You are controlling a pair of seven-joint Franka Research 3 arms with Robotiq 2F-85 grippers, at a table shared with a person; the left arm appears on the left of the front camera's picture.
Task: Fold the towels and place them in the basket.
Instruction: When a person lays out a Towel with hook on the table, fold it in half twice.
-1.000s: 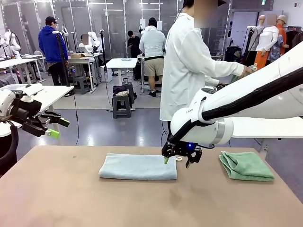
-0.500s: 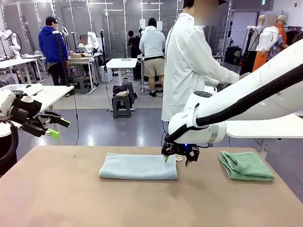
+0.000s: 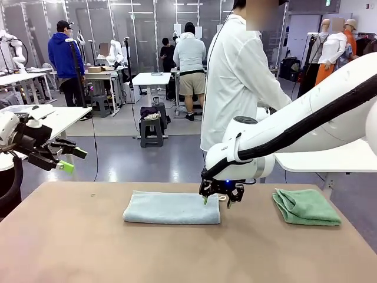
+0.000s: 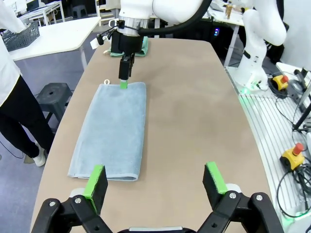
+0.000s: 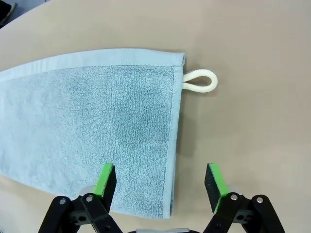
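Note:
A pale blue-grey towel (image 3: 171, 207) lies folded into a long strip at mid-table, its white hanging loop (image 5: 199, 81) at the right end. My right gripper (image 3: 218, 203) hovers open just above that end. In the right wrist view its gripper (image 5: 160, 182) straddles the towel (image 5: 87, 126) edge, with one pad over cloth and the other over bare table. A mint green towel (image 3: 306, 206) lies folded at the right. My left gripper (image 3: 73, 160) hangs open and empty, off the table's left side. A dark mesh basket (image 4: 22, 36) sits on a white side table.
A person in a white coat (image 3: 235, 76) stands behind the table's far edge, turned towards the white side table (image 3: 330, 159) at the right. The brown tabletop (image 3: 88, 247) is bare in front of the towels. Other people and tables are far behind.
My right gripper has edged left and a little lower over the blue-grey towel's right end. The person has drawn the outstretched arm back. My left arm has not moved.

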